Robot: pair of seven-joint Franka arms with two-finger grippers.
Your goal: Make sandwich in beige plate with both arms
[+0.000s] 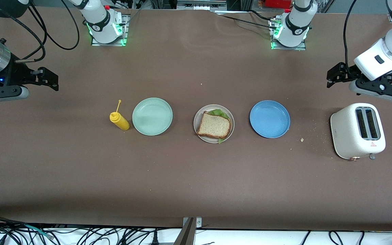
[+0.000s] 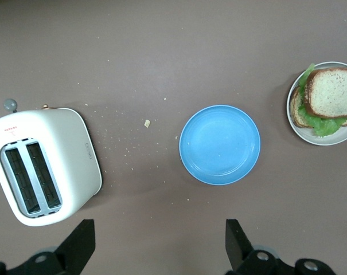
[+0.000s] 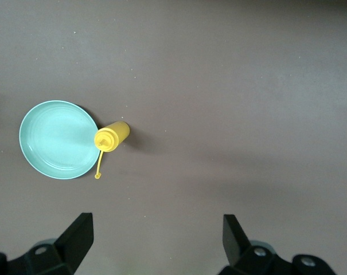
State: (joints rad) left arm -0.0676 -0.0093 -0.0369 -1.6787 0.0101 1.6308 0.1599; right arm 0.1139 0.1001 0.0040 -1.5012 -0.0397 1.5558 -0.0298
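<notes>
The sandwich [image 1: 214, 125] lies on the beige plate [image 1: 197, 117] in the middle of the table: a bread slice on top, green lettuce [image 1: 220, 112] sticking out under it. In the left wrist view the sandwich [image 2: 332, 91] shows a lower slice and lettuce [image 2: 325, 123] on the plate [image 2: 329, 140]. My left gripper [image 1: 332, 75] is open and empty, held up at the left arm's end of the table by the toaster; its own view [image 2: 160, 229] shows bare table between the fingers. My right gripper [image 1: 50, 80] is open and empty at the right arm's end [image 3: 157, 223].
An empty blue plate [image 1: 270, 119] [image 2: 219, 144] lies beside the beige plate toward the left arm's end, then a white toaster [image 1: 357, 131] [image 2: 44, 166]. An empty mint green plate [image 1: 152, 116] [image 3: 57, 139] and a yellow squeeze bottle [image 1: 120, 121] [image 3: 111, 136] lie toward the right arm's end.
</notes>
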